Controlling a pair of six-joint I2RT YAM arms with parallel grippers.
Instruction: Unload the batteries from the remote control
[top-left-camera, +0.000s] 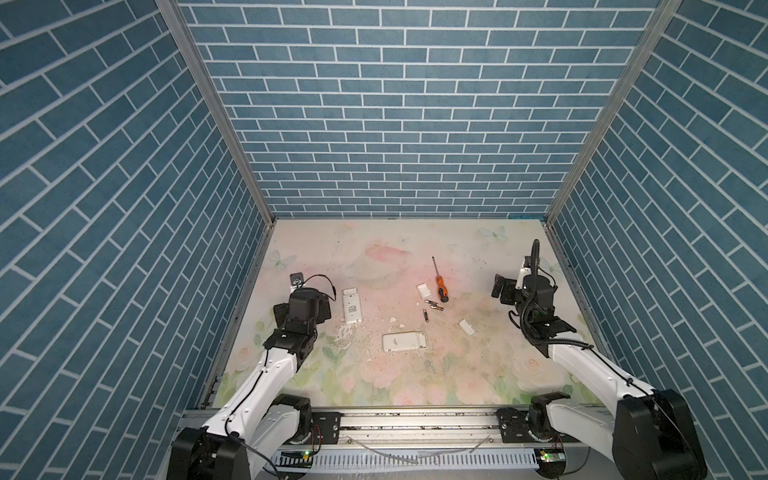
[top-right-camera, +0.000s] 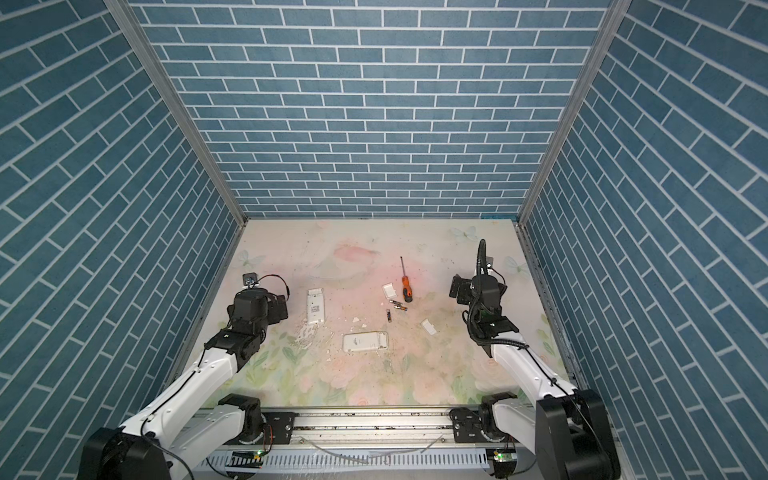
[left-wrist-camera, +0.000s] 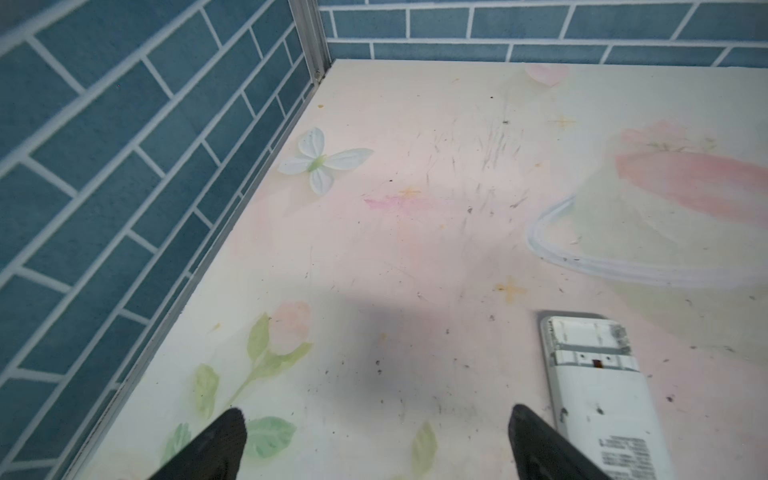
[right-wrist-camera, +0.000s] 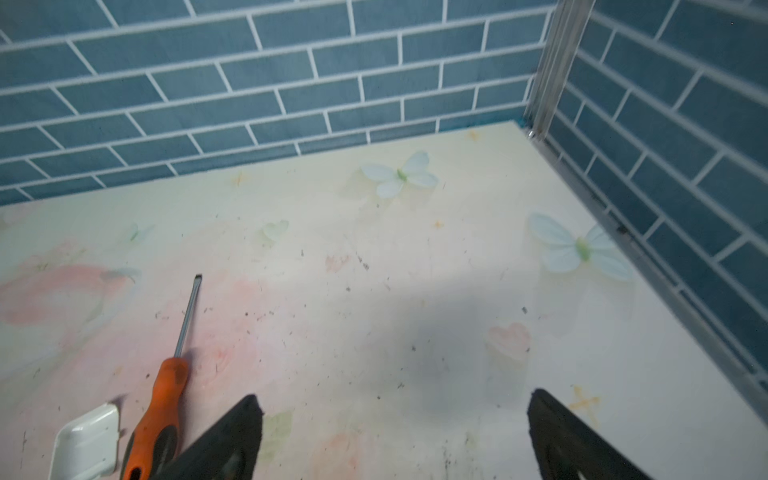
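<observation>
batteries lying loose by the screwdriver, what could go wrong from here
The batteries are round and loose, so a passing arm could roll them away. The open right gripper is raised well to the right of the screwdriver handle, but may nudge it into them if it comes down there. The open left gripper could bump the nearby remote.

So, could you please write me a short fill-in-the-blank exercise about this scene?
1. The screwdriver has an ___ handle.
2. The left gripper and right gripper are both ___, holding nothing.
3. The batteries lie loose by the screwdriver's ___ end.
Missing words: orange; open; handle.
</observation>
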